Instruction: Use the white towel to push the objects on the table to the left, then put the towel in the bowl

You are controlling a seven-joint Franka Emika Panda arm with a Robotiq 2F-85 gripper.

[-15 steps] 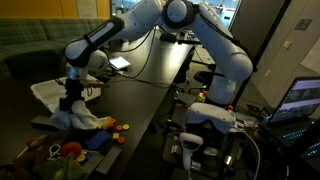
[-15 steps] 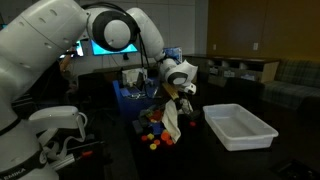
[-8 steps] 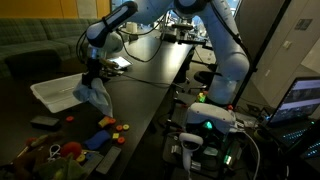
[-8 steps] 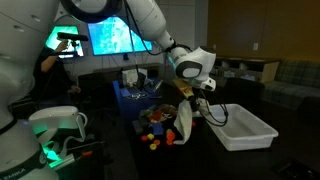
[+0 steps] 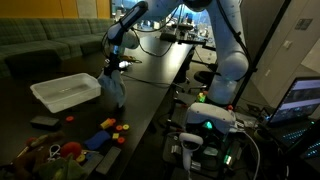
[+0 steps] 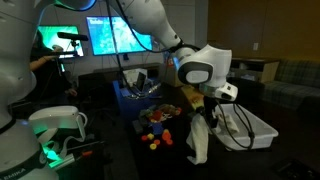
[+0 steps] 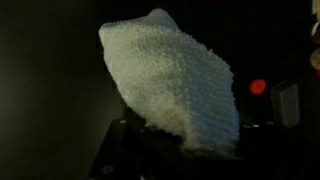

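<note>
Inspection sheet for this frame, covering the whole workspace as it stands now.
Surface: glossy black table.
Job's things: white towel hangs from the claw beside the white tray, not in it; toy pieces clustered near the table edge.
Clutter: dark flat device near the tray.
Grippers: claw shut on the white towel.
Cables: dark loops by the wrist.
Surroundings: sofa; lit screen.
</note>
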